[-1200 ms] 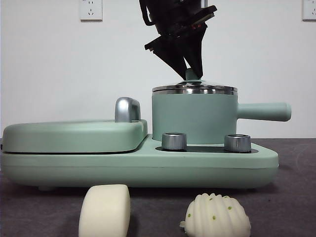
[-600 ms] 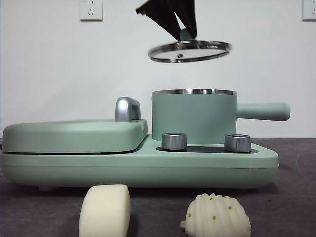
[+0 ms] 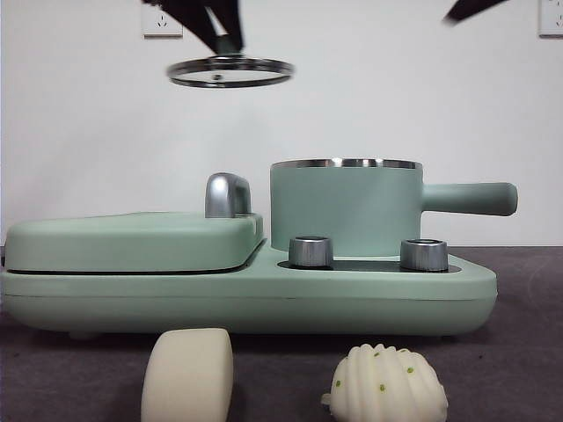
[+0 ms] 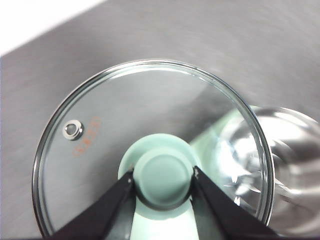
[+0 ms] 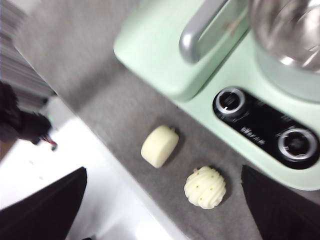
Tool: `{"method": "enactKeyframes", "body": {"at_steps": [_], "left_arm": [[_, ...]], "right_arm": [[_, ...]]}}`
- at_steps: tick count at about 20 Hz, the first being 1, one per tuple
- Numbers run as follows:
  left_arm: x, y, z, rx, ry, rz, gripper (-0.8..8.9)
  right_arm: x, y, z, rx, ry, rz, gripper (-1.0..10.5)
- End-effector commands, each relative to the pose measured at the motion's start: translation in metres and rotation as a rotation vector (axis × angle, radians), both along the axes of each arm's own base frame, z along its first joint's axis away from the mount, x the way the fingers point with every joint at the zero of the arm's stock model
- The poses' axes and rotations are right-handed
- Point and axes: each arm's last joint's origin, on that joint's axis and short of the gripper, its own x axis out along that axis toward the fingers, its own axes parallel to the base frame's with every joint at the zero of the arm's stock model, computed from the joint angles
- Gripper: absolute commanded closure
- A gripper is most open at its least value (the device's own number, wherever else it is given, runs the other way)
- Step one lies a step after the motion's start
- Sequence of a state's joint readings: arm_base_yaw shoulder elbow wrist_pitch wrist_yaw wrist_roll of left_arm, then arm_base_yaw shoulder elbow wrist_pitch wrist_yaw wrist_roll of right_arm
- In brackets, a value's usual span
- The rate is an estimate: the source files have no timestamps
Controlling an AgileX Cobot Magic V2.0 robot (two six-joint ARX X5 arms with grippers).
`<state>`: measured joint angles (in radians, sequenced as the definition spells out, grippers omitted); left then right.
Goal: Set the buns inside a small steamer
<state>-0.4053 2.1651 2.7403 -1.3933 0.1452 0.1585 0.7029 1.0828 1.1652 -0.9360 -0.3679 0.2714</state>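
Note:
My left gripper point(image 4: 162, 176) is shut on the green knob point(image 4: 164, 174) of the glass lid point(image 3: 230, 71), holding it high in the air over the flat griddle, left of the small steamer point(image 3: 346, 207). The mint-green steamer stands uncovered with its steel rim bare and its handle point(image 3: 466, 199) pointing right. Both buns lie on the table in front of the appliance: the smooth one point(image 3: 187, 375) point(image 5: 159, 145) and the ridged speckled one point(image 3: 387, 384) point(image 5: 205, 187). My right gripper point(image 5: 160, 205) hangs open high above the buns, a black tip point(image 3: 475, 9) at the top right.
The steamer sits on a mint-green base point(image 3: 246, 294) with two steel dials point(image 3: 310, 251) and a flat lidded griddle point(image 3: 132, 240) with a chrome handle point(image 3: 227, 194) on its left. Dark grey table in front; white wall with sockets behind.
The left gripper lifted the glass lid off the steamer and carried it up and to the left. A black tip of the right arm has come into the top right corner.

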Motion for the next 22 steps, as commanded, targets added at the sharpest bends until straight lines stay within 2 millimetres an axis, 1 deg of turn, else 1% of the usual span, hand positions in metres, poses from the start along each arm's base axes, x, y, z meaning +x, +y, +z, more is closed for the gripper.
{"method": "enactKeyframes", "body": {"at_steps": [1, 4, 6, 8, 10, 14, 18, 20, 21, 22], "left_arm": [[0.001, 0.011, 0.01, -0.033, -0.041, 0.04, 7.29], [0.007, 0.024, 0.01, -0.034, -0.046, 0.077, 7.3], [0.01, 0.032, 0.01, -0.034, -0.046, 0.096, 7.3], [0.012, 0.038, 0.01, -0.033, -0.045, 0.111, 7.3], [0.013, 0.041, 0.01, -0.033, -0.046, 0.122, 7.3], [0.014, 0.044, 0.01, -0.033, -0.044, 0.128, 7.3], [0.014, 0.044, 0.01, -0.038, -0.043, 0.134, 7.3], [0.014, 0.044, 0.01, -0.041, -0.042, 0.136, 7.3], [0.014, 0.044, 0.01, -0.041, -0.042, 0.136, 7.3], [0.014, 0.045, 0.01, -0.041, -0.042, 0.138, 7.3]], "right_arm": [[0.004, 0.037, -0.013, -0.064, 0.036, 0.019, 4.6], [0.006, 0.086, -0.046, -0.156, 0.08, 0.073, 4.6], [0.006, 0.11, -0.069, -0.209, 0.144, 0.088, 4.6], [0.005, 0.128, -0.093, -0.275, 0.186, 0.102, 4.6], [0.004, 0.14, -0.111, -0.323, 0.208, 0.103, 4.6], [0.005, 0.158, -0.135, -0.358, 0.2, 0.109, 4.6], [0.009, 0.165, -0.154, -0.416, 0.177, 0.082, 4.8], [0.01, 0.166, -0.16, -0.434, 0.18, 0.081, 6.4], [0.011, 0.167, -0.161, -0.436, 0.179, 0.079, 6.9], [0.011, 0.168, -0.162, -0.433, 0.178, 0.08, 7.2]]}}
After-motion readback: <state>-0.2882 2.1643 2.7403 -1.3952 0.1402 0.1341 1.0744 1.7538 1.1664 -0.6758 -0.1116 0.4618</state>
